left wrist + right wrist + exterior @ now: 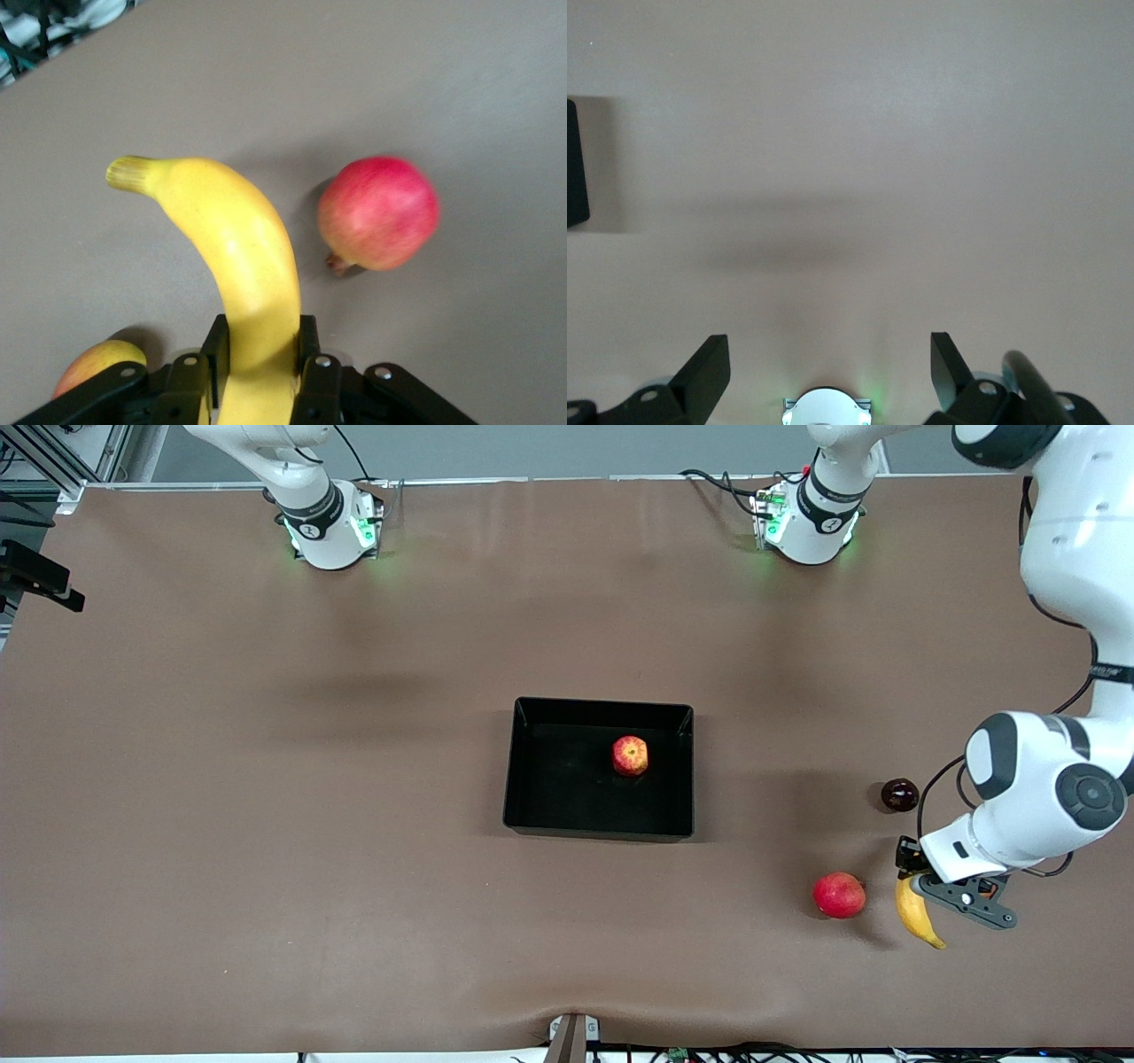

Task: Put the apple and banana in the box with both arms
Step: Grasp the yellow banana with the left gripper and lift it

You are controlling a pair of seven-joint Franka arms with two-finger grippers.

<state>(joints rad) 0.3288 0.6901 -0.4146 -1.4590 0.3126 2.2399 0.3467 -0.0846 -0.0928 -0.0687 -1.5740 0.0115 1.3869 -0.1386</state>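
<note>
Gripping the banana (918,914) near one end, the left gripper (912,879) has its fingers (215,347) closed on either side of the fruit at the left arm's end of the table. The banana is lifted off the table. The apple (630,755) already sits inside the box (532,717) at the table's middle, so that half looks done. A pinkish-red round fruit (839,895) lies just beside the banana, and a dark fruit (899,794) farther from the camera.

The right gripper (830,367) waits with its fingers wide apart and holding nothing, over bare table.

Judged next: carry the banana over the box and release it beside the apple.
</note>
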